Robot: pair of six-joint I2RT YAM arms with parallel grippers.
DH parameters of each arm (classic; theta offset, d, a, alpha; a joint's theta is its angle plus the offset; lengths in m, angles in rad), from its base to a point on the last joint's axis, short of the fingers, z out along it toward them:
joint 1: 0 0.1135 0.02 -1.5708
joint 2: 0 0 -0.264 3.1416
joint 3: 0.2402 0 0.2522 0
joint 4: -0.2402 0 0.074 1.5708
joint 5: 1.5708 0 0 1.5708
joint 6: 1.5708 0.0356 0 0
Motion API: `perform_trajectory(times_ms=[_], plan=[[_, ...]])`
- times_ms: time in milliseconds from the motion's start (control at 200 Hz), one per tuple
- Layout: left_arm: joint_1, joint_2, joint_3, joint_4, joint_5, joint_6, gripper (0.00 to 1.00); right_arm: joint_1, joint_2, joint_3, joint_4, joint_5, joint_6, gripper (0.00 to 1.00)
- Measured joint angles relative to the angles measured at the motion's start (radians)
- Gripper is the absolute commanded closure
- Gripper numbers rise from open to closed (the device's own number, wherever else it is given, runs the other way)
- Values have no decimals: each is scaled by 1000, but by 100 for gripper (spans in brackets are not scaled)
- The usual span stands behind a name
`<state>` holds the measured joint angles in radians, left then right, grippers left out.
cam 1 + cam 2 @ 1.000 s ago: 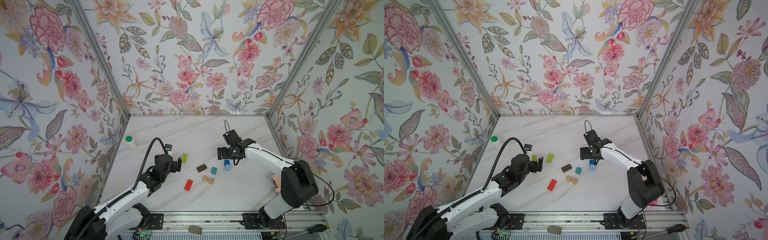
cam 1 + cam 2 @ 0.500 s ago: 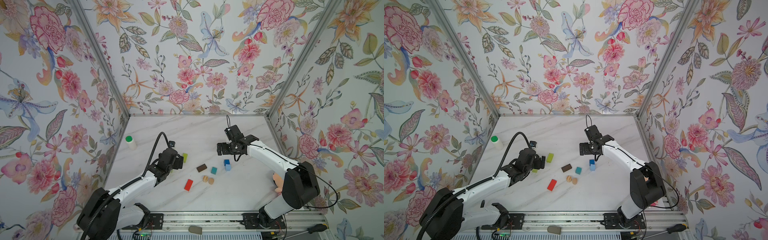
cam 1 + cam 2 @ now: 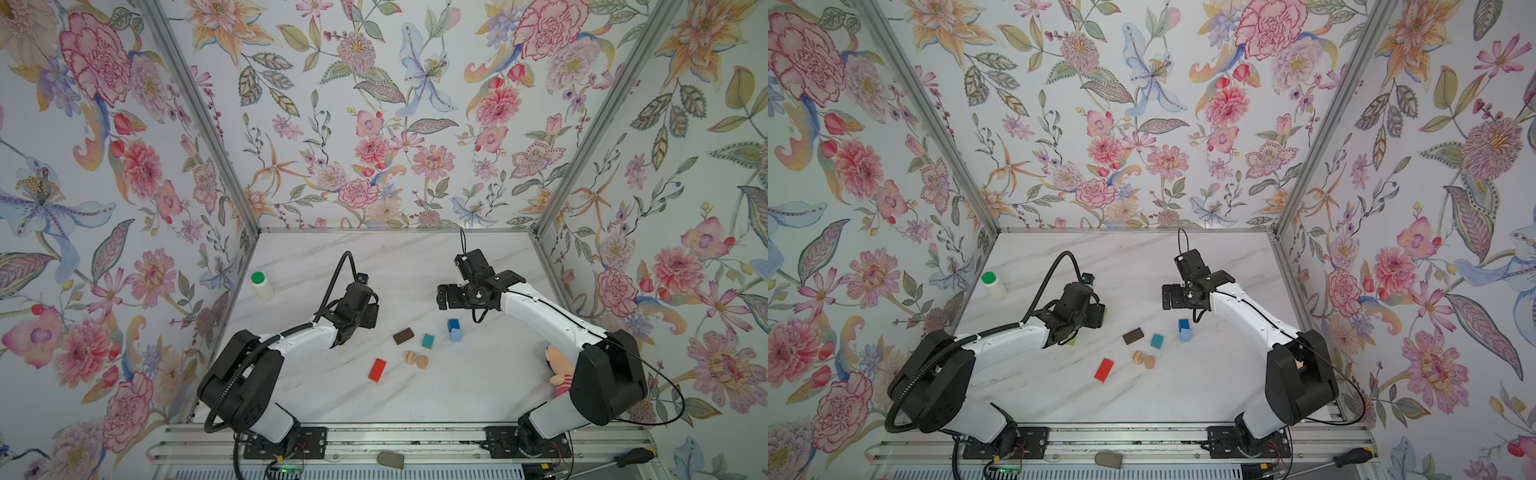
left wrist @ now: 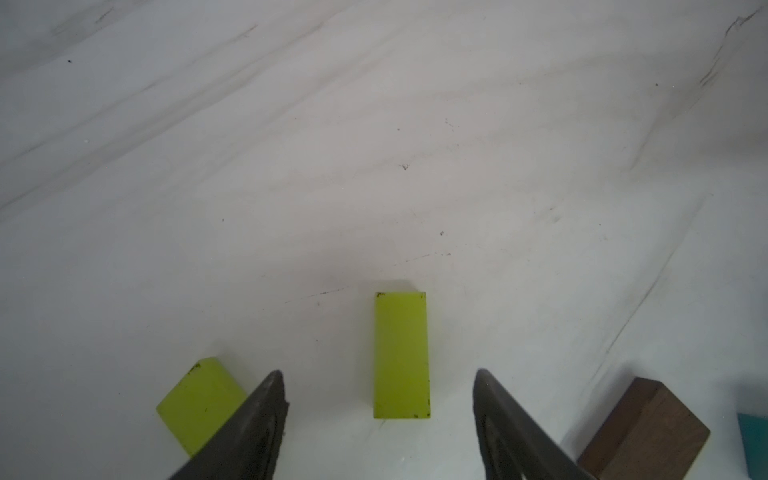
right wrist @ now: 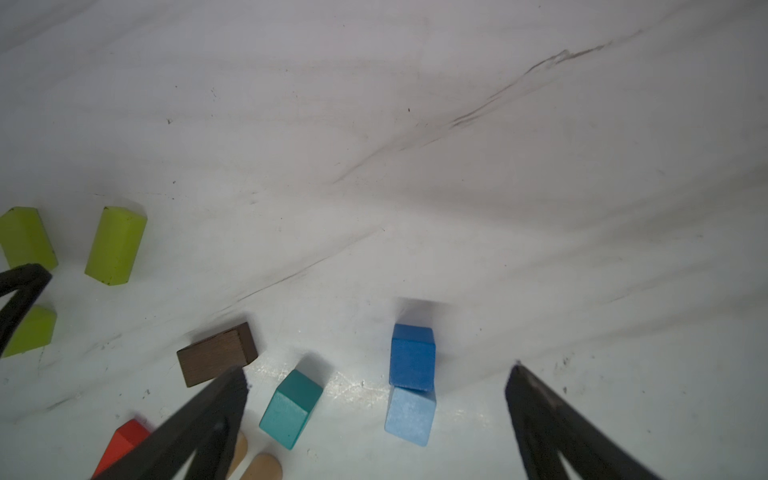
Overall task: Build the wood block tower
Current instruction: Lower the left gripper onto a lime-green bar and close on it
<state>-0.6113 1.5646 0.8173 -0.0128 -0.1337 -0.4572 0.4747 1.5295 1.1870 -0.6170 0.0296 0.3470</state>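
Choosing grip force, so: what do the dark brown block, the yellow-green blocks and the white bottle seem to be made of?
Dark brown block: stained wood, matte; grain lines show on its faces.
Yellow-green blocks: probably painted wood, matte; dark chips at the corners.
White bottle: likely plastic, smooth, with a green cap; too small to be sure.

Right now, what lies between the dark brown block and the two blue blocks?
Only the teal block, touching neither the dark brown block nor the blue blocks; both top views show it.
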Motion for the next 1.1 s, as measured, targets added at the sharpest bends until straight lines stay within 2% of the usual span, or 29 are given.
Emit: perform_trajectory(times_ms=[185,505,746,976,1101], plan=[[-18,82,17,8,0,0,38,-12,-26,-31,0,-15,0,1],[-18,133,25,14,0,2,45,-13,-40,-56,0,-23,1,1],[-18,188,67,16,0,5,46,-14,-47,-56,0,-24,1,1],[-18,228,120,14,0,21,55,-26,-56,-57,0,-23,1,1],[-18,240,126,13,0,23,55,-31,-56,-58,0,-23,1,1]])
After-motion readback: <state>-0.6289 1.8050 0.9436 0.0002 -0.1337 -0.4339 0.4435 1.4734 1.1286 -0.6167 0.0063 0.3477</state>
